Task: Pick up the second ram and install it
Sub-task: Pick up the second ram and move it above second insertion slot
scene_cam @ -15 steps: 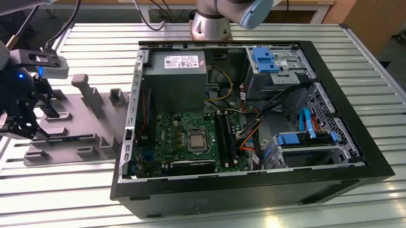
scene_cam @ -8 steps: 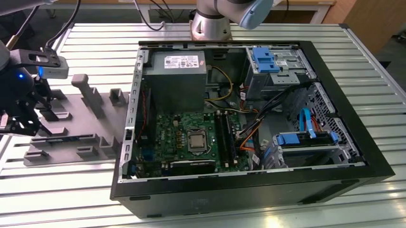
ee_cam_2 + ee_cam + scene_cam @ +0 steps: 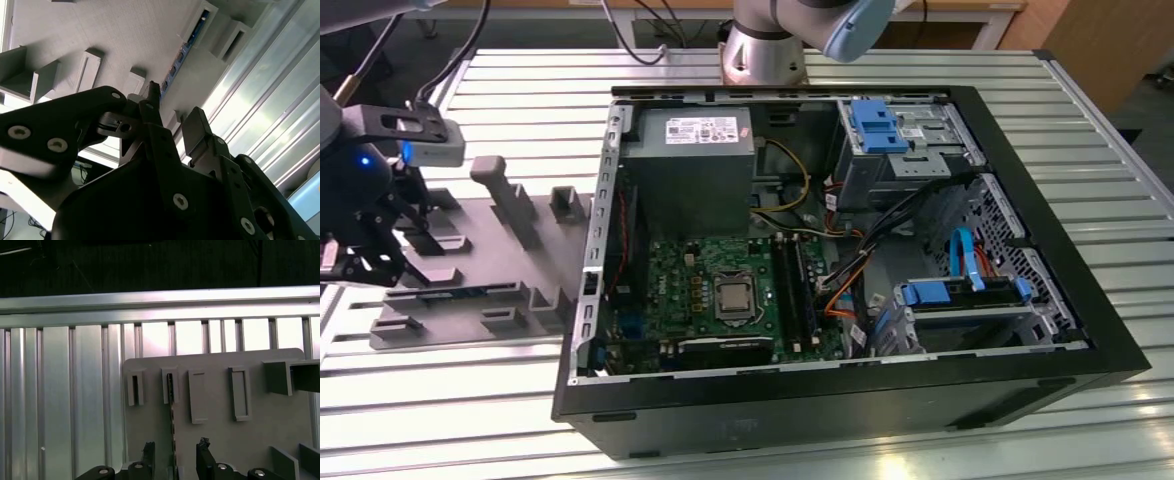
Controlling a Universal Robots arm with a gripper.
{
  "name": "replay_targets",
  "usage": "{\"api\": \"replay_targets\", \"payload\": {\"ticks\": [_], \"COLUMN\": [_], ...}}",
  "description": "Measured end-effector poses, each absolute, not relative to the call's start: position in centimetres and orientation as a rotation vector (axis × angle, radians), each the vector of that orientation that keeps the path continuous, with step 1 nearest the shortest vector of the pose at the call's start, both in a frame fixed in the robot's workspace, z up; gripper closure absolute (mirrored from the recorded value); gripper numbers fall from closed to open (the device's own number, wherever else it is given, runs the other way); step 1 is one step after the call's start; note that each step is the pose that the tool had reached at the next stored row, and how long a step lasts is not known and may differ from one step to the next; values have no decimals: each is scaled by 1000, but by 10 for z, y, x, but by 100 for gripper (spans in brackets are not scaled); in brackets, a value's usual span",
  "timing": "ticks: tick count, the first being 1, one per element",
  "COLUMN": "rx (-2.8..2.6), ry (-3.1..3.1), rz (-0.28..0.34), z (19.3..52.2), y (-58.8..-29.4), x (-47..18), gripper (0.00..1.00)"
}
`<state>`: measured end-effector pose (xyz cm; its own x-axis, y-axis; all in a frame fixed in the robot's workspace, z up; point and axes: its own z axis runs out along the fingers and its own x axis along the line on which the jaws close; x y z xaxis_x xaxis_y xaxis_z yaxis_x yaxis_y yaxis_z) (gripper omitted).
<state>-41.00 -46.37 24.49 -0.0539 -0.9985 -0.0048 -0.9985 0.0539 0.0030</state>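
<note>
First wrist view: second ram [image 3: 171, 405], thin circuit-board stick, on edge in grey holder tray [image 3: 250, 445]; fingers [image 3: 149, 454] parted, empty, straddling it. Likely light, stiff, fragile; grip flat faces mid-length.

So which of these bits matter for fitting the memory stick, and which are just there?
In the job: second ram, open tool near it, grey holder, motherboard.
Just there: power supply, blue drive brackets, slatted table.

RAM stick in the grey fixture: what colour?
Blue-green; the RAM stick shows best in the second wrist view.
</note>
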Motion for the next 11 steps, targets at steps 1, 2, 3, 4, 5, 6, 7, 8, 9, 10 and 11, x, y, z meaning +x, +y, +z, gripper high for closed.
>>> {"api": "replay_targets", "payload": {"ticks": [1,2,3,4,5,6,7,8,9,10,11], "rx": [-2160,-2160,-2160,-2160,-2161,-2162,-2162,-2162,-2162,-2162,-2162], "ry": [2280,2280,2280,2280,2279,2278,2278,2278,2277,2278,2277], "rz": [9,9,9,9,9,9,9,9,9,9,9], "z": [244,243,242,242,241,240,239,238,238,237,237], "y": [-464,-464,-464,-464,-464,-464,-464,-464,-464,-464,-464], "x": [-410,-410,-410,-410,-410,-410,-410,-410,-410,-410,-410], "gripper": [55,55,55,55,55,55,55,55,55,55,55]}}
